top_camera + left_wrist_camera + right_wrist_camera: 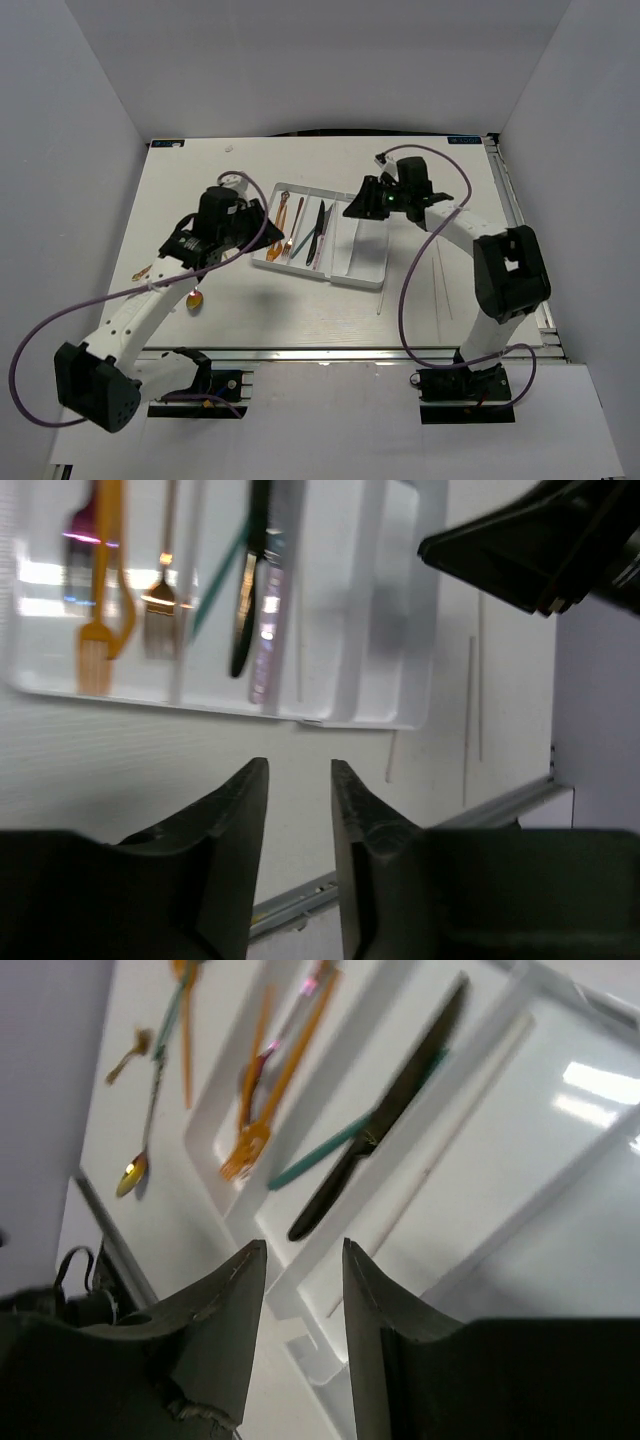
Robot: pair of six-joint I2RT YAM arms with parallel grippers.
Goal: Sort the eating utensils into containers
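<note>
The white tray (368, 250) lies mid-table with four long compartments. It holds orange forks (277, 247), a spoon (298, 213) and black and teal knives (318, 235). In the right wrist view the black knife (390, 1120), orange forks (250, 1140) and a pale chopstick (450, 1130) lie in separate compartments. A gold spoon (194, 297) lies on the table at the left, and chopsticks (440, 270) lie to the right of the tray. My left gripper (252, 225) (300, 765) is open and empty beside the tray's left edge. My right gripper (358, 207) (303, 1245) is open and empty above the tray's right compartments.
A small gold utensil (142, 271) lies at the far left. More utensils (180, 1020) lie on the table beyond the tray in the right wrist view. One chopstick (385, 295) lies near the tray's front right corner. White walls enclose the table.
</note>
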